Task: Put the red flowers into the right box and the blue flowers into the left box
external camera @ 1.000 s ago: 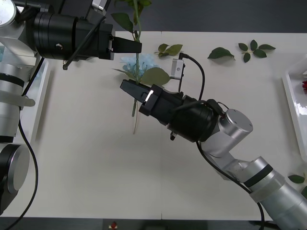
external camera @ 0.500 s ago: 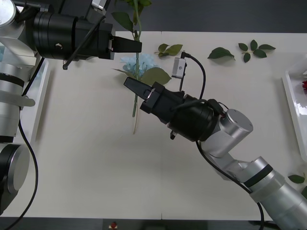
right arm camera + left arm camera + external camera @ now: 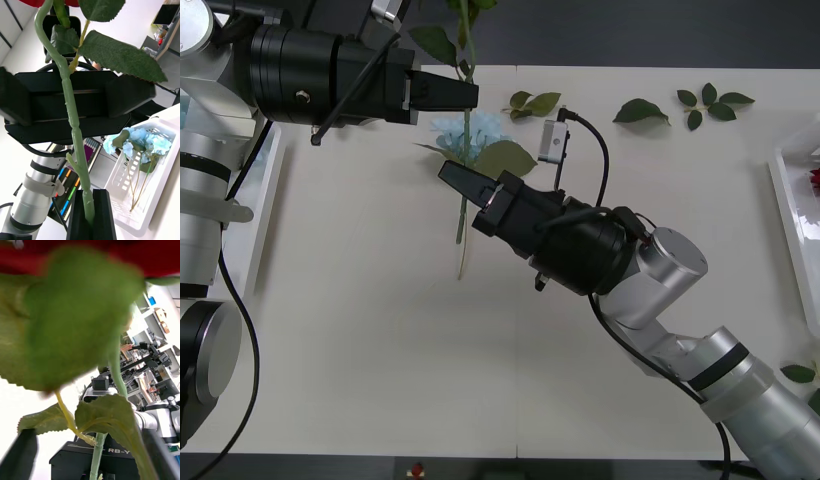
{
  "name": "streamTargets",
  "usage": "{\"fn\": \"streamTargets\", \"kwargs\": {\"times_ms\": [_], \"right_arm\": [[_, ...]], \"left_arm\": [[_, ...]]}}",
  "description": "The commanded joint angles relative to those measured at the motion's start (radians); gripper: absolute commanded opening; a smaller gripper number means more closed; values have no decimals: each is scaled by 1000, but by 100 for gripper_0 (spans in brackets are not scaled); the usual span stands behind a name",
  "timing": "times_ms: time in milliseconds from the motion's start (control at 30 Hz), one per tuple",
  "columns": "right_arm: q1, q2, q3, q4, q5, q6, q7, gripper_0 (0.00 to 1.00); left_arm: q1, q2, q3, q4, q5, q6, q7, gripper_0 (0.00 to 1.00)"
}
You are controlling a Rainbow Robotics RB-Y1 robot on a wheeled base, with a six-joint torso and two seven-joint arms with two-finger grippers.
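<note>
we are mid hand-over: a red flower's stem [image 3: 465, 175] is held roughly level above the table [image 3: 380, 330], pinched low down by our right claw [image 3: 452, 176], whose black fingers are shut on it, as the right wrist view shows plainly with the stem [image 3: 77, 142] wedged between them. our left claw [image 3: 470, 95] reaches across higher up the same stem; in the right wrist view its two black fingers stand on either side of the stem with a gap, so we judge it open and holding nothing. to do this step well, we think the left arm should back straight off sideways without brushing the leaves, and the right claw should keep its pinch firm while carrying the rose to the right box [image 3: 792, 215] at the table's right edge, laying it down stem first so the bloom does not snag the rim. a blue flower [image 3: 470, 130] lies on the table just behind the stem, waiting its turn, and more blue flowers [image 3: 144, 142] already rest in the left box [image 3: 150, 195]. much is hidden: the red bloom is cut off at the top of the right wrist view [image 3: 45, 3] and is a blur in the left wrist view [image 3: 93, 255], the right box shows only its near corner, and we cannot tell how many roses it holds.
</note>
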Motion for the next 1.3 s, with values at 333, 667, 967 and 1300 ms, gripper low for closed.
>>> {"fn": "streamTargets", "kwargs": {"times_ms": [333, 667, 967, 1300], "right_arm": [[-49, -147, 1, -45, -26, 2, -18, 0], [-153, -548, 48, -65, 8, 15, -282, 0], [-188, -933, 50, -65, 89, 91, -620, 0], [-193, -1100, 51, 70, 358, 91, -782, 0]], "left_arm": [[-21, 12, -6, -9, 3, -3, 4, 100], [-21, 83, 55, -30, -120, -29, 28, 100], [-21, 144, 25, -69, -365, -35, 242, 100], [-23, 147, -179, -173, -677, -78, 641, 100]]}}
